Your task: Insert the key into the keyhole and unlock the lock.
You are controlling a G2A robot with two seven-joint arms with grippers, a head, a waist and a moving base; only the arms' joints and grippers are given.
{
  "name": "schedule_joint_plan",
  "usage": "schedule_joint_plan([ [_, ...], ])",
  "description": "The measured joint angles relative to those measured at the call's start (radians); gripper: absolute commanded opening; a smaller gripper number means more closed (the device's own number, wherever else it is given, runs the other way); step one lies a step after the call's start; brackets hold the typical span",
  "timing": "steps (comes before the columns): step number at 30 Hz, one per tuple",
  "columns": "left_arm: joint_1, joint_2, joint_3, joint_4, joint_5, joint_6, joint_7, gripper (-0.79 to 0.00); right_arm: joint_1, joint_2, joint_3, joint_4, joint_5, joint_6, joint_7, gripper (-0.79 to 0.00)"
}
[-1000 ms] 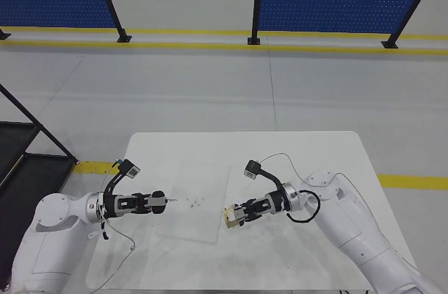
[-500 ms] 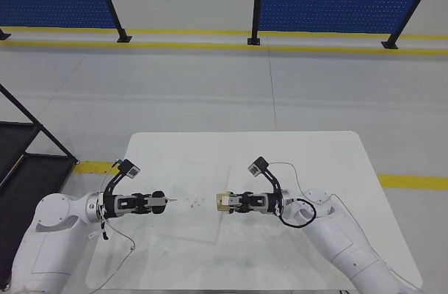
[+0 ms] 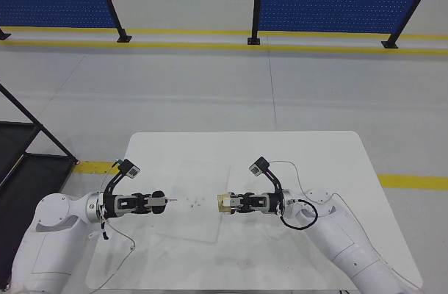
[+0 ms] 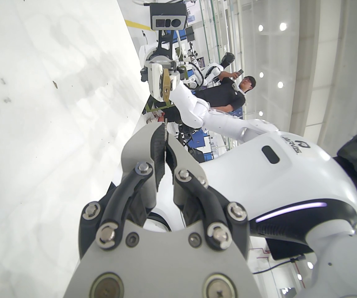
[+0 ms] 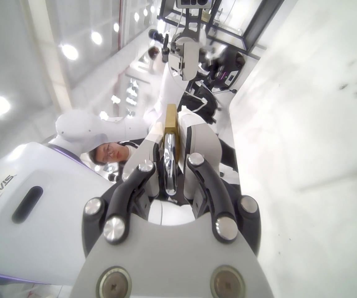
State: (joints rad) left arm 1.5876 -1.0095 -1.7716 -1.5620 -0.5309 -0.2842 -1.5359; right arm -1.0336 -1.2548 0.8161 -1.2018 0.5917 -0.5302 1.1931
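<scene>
My left gripper hovers over the left part of the white table, shut on a thin silver key whose blade sticks out toward the right. My right gripper is shut on a brass padlock, held sideways above the table's middle and facing the key. In the right wrist view the padlock sits between the fingers with its steel shackle toward the wrist. In the left wrist view the padlock shows straight ahead of the key tip. A gap separates key and lock.
A clear sheet lies on the table between the arms, with several small dark specks on it. A black frame rack stands beside the table's left side. The table's front and right parts are bare.
The right gripper swung the padlock up and toward the left gripper, turning it level to face the key, then held nearly still. The left arm has not moved.
</scene>
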Motion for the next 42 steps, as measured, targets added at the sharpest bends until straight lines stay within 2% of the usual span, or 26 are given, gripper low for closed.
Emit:
schedule_joint_plan([
  [8,0.003,0.000,0.006,-0.008,0.005,0.006,0.013,-0.785,0.000,0.000,0.000,0.000,0.000,0.000,0.000,-0.785],
  [16,0.050,-0.007,0.082,-0.106,0.085,-0.009,0.174,-0.785,0.000,0.000,0.000,0.000,0.000,0.000,0.000,-0.785],
  [28,0.091,-0.014,0.168,-0.170,0.119,-0.073,0.300,-0.785,0.000,0.000,0.000,0.000,0.000,0.000,0.000,-0.785],
  [33,0.088,-0.016,0.201,-0.167,0.096,-0.057,0.319,-0.785,0.000,0.000,0.000,0.000,0.000,0.000,0.000,-0.785],
  [42,0.087,-0.016,0.201,-0.167,0.095,-0.056,0.318,-0.785,0.000,0.000,0.000,0.000,0.000,0.000,0.000,-0.785],
])
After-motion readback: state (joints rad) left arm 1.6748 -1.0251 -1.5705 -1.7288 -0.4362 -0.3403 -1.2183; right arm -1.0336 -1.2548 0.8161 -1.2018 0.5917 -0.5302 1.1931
